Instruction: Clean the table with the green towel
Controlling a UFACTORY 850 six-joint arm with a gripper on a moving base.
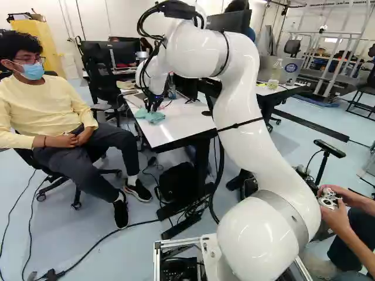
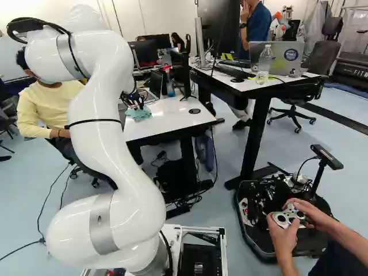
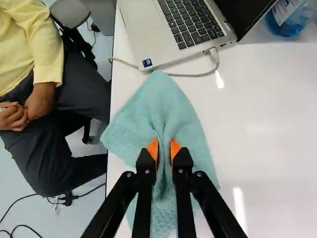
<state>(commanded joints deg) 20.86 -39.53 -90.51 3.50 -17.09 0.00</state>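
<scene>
With one gripper (image 1: 153, 108), pinching one green towel (image 3: 148, 111) on one table (image 3: 257, 139); obstructed ahead by one cable (image 3: 190, 75), one laptop (image 3: 143, 29); near one blue bottle (image 3: 285, 24).

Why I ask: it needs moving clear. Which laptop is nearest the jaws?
The laptop just past the towel, cable plugged in; the other laptop stands on the second table.

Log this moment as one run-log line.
tool shut on green towel | towel on white table, one corner past its edge | laptop ahead | person seated beside table
</scene>
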